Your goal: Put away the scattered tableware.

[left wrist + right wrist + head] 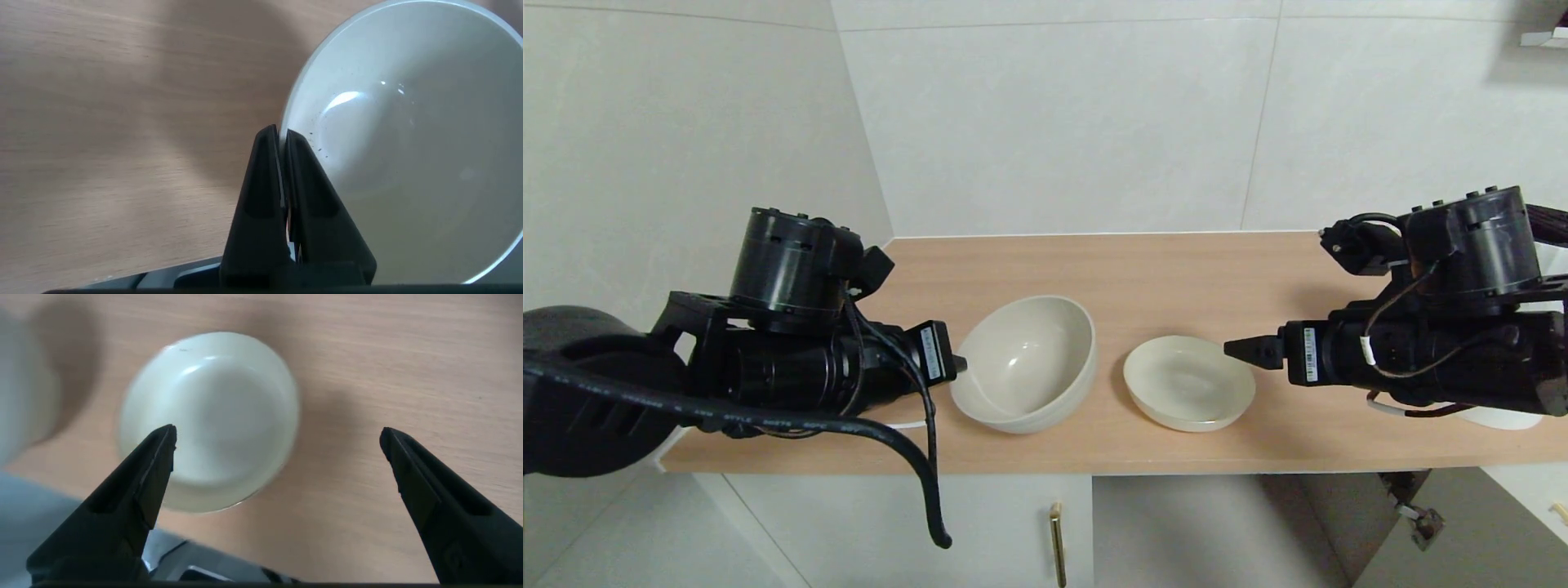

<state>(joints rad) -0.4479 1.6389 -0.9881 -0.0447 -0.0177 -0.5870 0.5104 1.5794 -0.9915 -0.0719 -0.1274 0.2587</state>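
Pinching bowl [1025,363] rim, left claw [284,143], dish [1188,382] before right claw [278,431]

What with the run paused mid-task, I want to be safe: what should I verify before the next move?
1. Left gripper shut on big bowl rim: ok.
2. Big bowl level: not ok, tilted.
3. Right gripper open: ok.
4. Small bowl rim between right fingers: ok; one finger over the bowl, one over the counter.
5. Right gripper's height over small bowl: cannot tell.
6. Bowls apart: ok, counter shows between them.
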